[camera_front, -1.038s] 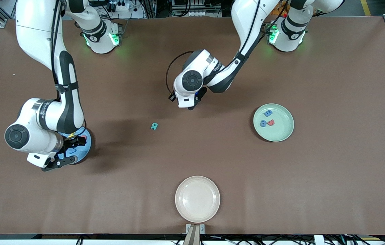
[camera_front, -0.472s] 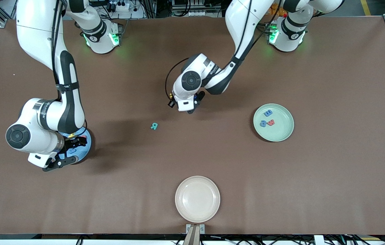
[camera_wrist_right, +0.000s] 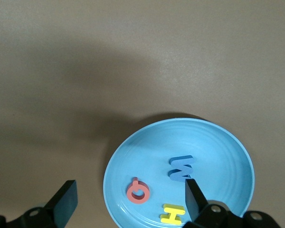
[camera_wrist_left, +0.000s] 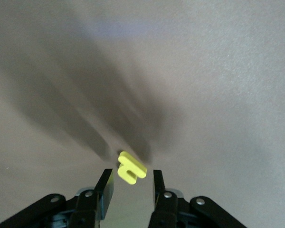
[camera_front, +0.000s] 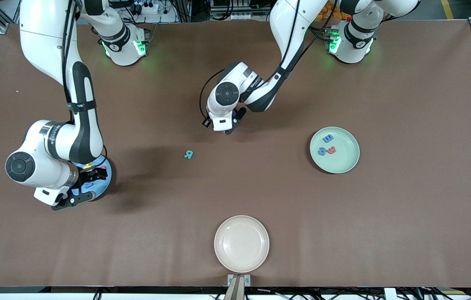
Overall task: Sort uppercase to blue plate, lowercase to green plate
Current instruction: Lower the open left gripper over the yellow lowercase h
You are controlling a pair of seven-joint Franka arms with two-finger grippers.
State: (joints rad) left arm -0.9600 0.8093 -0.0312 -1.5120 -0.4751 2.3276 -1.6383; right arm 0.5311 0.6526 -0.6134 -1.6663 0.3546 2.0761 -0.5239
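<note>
Over the bare middle of the tabletop (camera_front: 385,216), the left claw (camera_wrist_left: 131,183) has drifted a little toward the right arm's end over the last second, part open over the yellow n (camera_wrist_left: 131,169), which lies on the surface. That move looks away from the green plate (camera_front: 354,160), where the blue m (camera_front: 328,138), blue a (camera_front: 322,151) and red w (camera_front: 331,150) already lie, and the carry has not yet begun. The right claw (camera_wrist_right: 128,202) hovers, fingers wide apart and holding nothing, over the blue plate (camera_wrist_right: 228,142), which holds the blue M (camera_wrist_right: 182,167), red Q (camera_wrist_right: 138,190) and yellow H (camera_wrist_right: 173,214). The teal R (camera_front: 189,154) lies alone between the 2 arms, and the cream plate (camera_front: 260,254) holds nothing.
</note>
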